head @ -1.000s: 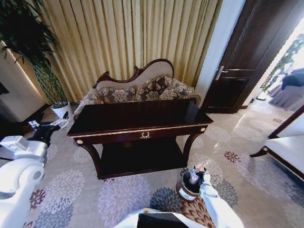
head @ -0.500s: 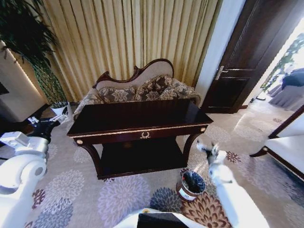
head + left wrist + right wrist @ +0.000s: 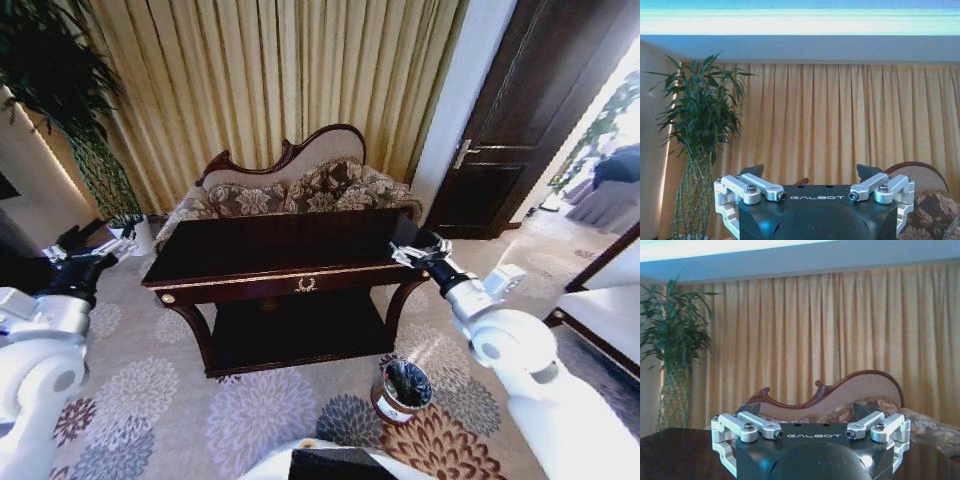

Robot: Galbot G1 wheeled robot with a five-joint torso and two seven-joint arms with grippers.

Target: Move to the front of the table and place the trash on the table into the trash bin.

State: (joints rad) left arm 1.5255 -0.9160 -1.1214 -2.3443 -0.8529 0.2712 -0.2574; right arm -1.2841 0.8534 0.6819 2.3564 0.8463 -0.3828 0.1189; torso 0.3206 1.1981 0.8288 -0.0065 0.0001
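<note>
At the right end of the surface (image 3: 290, 250), the right pincer (image 3: 418, 250) hovers high above the corner, fingers spread, holding nothing. The surface's dark top stretches away from it with no trash visible on it in the head view. Below and nearer the robot, the trash bin (image 3: 403, 390) stands on the carpet by the surface's right leg, black liner showing. Left pincer (image 3: 85, 262) sits off the far left end, spread, empty. My read: clearing looks done, or nearly.
</note>
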